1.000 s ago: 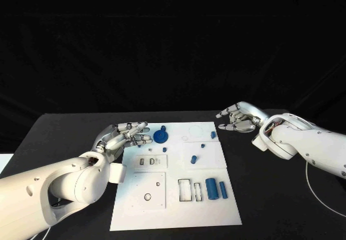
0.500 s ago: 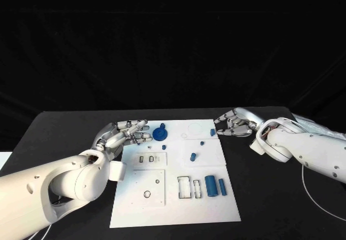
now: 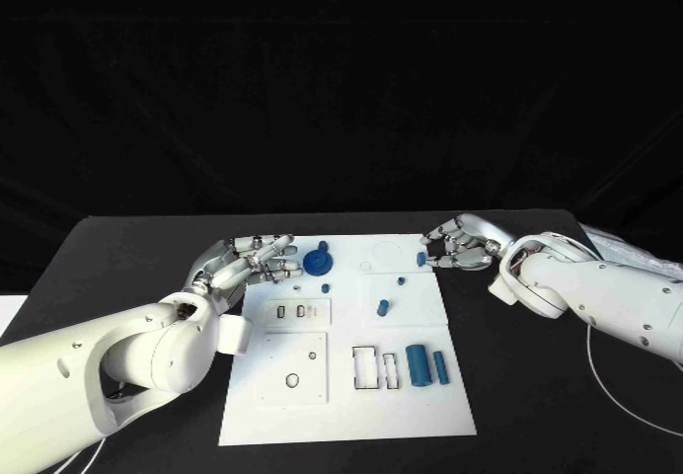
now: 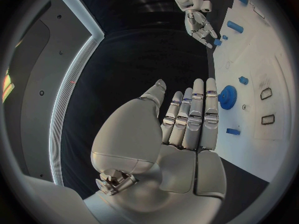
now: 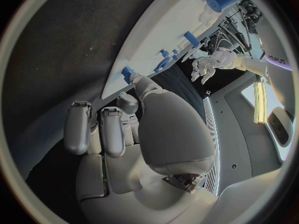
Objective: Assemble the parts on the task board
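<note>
Black table (image 3: 128, 257), white task board (image 3: 348, 415) mid-surface. Blue parts (image 3: 418, 364) mostly loose on it, slots unfilled. Left hand (image 3: 245, 262) spread, empty; right hand (image 3: 458, 245) empty, nearing edge peg (image 3: 421, 260).

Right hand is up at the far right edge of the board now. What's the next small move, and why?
Probably ease the right hand a touch further in and close its fingertips on the small blue part at the task board's far right edge. In the right wrist view a fingertip already sits at that part, but no grip shows. The left hand hovers open beside the blue gear, holding nothing.
</note>
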`<state>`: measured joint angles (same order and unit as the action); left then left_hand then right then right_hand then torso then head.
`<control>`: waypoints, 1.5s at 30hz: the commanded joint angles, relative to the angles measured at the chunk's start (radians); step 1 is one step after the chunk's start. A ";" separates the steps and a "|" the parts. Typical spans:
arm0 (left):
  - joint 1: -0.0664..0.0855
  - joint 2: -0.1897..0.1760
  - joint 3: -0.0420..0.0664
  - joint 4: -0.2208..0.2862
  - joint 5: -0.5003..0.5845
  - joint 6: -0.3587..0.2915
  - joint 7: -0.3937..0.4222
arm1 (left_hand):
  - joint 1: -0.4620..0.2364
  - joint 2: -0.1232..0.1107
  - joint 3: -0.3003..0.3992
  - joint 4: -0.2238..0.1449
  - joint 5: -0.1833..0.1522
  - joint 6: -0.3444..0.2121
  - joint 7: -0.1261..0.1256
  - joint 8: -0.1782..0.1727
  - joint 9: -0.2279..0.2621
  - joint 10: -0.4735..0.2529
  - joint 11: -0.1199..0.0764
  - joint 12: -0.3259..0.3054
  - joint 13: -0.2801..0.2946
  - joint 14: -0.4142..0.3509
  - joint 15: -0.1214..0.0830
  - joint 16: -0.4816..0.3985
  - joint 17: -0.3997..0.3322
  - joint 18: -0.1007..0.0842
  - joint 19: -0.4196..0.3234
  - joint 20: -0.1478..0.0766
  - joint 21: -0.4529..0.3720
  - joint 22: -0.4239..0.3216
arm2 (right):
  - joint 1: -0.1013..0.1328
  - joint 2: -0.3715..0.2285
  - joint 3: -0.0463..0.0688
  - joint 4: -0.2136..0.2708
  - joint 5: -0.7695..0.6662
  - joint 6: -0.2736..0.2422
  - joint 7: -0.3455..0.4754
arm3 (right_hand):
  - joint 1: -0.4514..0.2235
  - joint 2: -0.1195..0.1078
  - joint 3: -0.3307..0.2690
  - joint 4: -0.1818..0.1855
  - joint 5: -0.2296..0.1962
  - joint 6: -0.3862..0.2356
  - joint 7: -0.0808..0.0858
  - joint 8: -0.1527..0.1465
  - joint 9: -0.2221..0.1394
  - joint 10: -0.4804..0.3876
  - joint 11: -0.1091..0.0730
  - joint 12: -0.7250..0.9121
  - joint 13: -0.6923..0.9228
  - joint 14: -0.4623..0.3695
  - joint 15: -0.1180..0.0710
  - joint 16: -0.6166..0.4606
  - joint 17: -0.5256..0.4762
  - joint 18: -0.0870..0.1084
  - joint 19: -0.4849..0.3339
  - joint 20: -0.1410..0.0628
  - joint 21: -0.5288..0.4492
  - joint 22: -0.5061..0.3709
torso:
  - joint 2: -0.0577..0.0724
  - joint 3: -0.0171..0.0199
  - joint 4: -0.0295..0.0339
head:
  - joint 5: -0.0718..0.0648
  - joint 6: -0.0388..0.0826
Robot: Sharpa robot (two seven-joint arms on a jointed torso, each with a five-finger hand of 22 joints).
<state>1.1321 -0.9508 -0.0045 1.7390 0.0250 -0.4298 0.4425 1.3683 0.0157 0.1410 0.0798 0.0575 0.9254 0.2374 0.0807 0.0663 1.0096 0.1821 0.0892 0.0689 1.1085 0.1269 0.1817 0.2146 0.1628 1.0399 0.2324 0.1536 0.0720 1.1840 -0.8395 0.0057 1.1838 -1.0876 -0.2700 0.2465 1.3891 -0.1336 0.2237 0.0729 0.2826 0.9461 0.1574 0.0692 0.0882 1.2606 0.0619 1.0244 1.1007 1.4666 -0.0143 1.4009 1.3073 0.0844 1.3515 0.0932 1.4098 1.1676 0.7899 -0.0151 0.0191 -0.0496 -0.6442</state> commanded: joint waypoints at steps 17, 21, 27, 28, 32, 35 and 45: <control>0.000 0.002 0.000 -0.001 0.000 0.019 -0.005 | 0.001 0.006 0.000 -0.006 0.000 0.008 0.005 -0.002 0.000 0.005 0.000 0.001 0.001 0.005 -0.003 -0.005 0.002 0.020 0.006 -0.002 -0.005 0.000 | -0.001 0.019 0.000 -0.021 0.002 0.056 0.014 | -0.006 0.013 -0.001 -0.012 -0.002 0.026 -0.005 0.010 0.005 0.004 -0.001 0.008 0.007 0.050 0.000 -0.003 0.008 -0.001 -0.007 0.000 -0.001 0.003 | -0.001 0.0015 -0.0018 | 0.003 -0.008; 0.000 0.002 0.000 -0.002 0.000 0.020 -0.006 | 0.001 0.006 0.000 -0.006 0.000 0.008 0.005 -0.002 0.000 0.005 0.000 0.001 0.001 0.005 -0.003 -0.005 0.002 0.020 0.006 -0.002 -0.005 0.000 | -0.001 0.022 0.000 -0.020 0.000 0.060 0.012 | -0.006 0.013 -0.001 -0.012 -0.002 0.026 -0.005 0.010 0.005 0.004 -0.001 0.008 0.007 0.050 0.000 -0.003 0.008 -0.001 -0.007 0.000 -0.001 0.003 | 0.000 0.0016 -0.0014 | 0.003 -0.008; 0.000 0.002 0.000 -0.003 0.000 0.020 -0.007 | 0.001 0.006 0.000 -0.006 0.000 0.008 0.005 -0.002 0.000 0.005 0.000 0.001 0.001 0.005 -0.003 -0.005 0.002 0.020 0.006 -0.002 -0.005 0.000 | -0.002 0.028 0.000 -0.024 -0.004 0.064 0.008 | -0.006 0.014 -0.001 -0.012 -0.002 0.028 -0.006 0.011 0.005 0.004 -0.001 0.009 0.007 0.050 -0.001 -0.003 0.008 -0.001 -0.006 0.000 -0.001 0.004 | 0.000 0.0024 -0.0020 | 0.003 -0.007; 0.000 0.002 0.000 -0.003 0.000 0.020 -0.007 | 0.001 0.006 0.000 -0.006 0.000 0.008 0.005 -0.002 0.000 0.005 0.000 0.001 0.001 0.005 -0.003 -0.005 0.002 0.020 0.006 -0.002 -0.005 0.000 | -0.002 0.030 0.000 -0.025 -0.004 0.064 0.007 | -0.006 0.014 -0.001 -0.012 -0.002 0.028 -0.006 0.011 0.005 0.004 -0.001 0.009 0.007 0.050 -0.001 -0.003 0.008 -0.001 -0.006 0.000 -0.001 0.004 | 0.000 0.0023 -0.0019 | 0.003 -0.008; 0.000 0.003 0.000 -0.003 0.000 0.018 -0.010 | 0.000 0.007 0.001 -0.006 0.000 0.008 0.006 -0.002 0.000 0.005 0.000 0.001 0.001 0.004 -0.003 -0.005 0.002 0.019 0.006 -0.002 -0.006 -0.001 | -0.003 0.037 0.000 -0.031 -0.004 0.068 0.006 | -0.009 0.020 0.001 -0.013 -0.003 0.038 -0.007 0.014 0.007 0.008 -0.003 0.013 0.011 0.051 -0.002 -0.002 0.009 -0.001 -0.004 -0.001 0.000 0.006 | 0.000 0.0017 -0.0014 | 0.003 -0.013; 0.000 0.003 0.000 -0.003 0.000 0.017 -0.011 | 0.000 0.007 0.001 -0.006 0.000 0.008 0.006 -0.002 0.000 0.005 0.000 0.001 0.001 0.004 -0.003 -0.005 0.002 0.019 0.006 -0.002 -0.006 -0.001 | -0.003 0.040 0.000 -0.034 -0.004 0.068 0.005 | -0.011 0.024 0.003 -0.014 -0.004 0.047 -0.009 0.018 0.009 0.009 -0.005 0.016 0.012 0.051 -0.003 -0.002 0.009 -0.002 -0.003 -0.002 0.001 0.008 | 0.000 0.0019 -0.0018 | 0.004 -0.013; 0.000 0.003 0.000 -0.004 0.000 0.017 -0.014 | 0.000 0.009 0.002 -0.006 0.000 0.008 0.006 -0.003 0.000 0.004 0.000 0.000 0.000 0.004 -0.003 -0.006 0.002 0.019 0.006 -0.002 -0.006 -0.001 | -0.004 0.046 0.000 -0.042 -0.006 0.075 -0.002 | -0.016 0.036 0.010 -0.019 -0.013 0.083 -0.019 0.034 0.015 0.012 -0.013 0.018 0.014 0.051 -0.010 -0.003 0.010 -0.002 -0.002 -0.007 0.001 0.009 | 0.000 0.0022 -0.0024 | 0.001 -0.015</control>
<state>1.1320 -0.9498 -0.0045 1.7342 0.0252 -0.4297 0.4261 1.3683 0.0157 0.1410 0.0798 0.0575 0.9253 0.2374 0.0807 0.0663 1.0096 0.1821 0.0892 0.0689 1.1084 0.1269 0.1817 0.2161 0.1629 1.0398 0.2324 0.1536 0.0721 1.1814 -0.7946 0.0056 1.1428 -1.0870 -0.2119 0.2485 1.3727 -0.1065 0.2321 0.0592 0.2733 1.0245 0.1369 0.1007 0.1026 1.2729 0.0557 1.0376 1.1141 1.4655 -0.0153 1.4009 1.3077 0.0843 1.3516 0.0932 1.4099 1.1765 0.7894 -0.0132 0.0173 -0.0487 -0.6595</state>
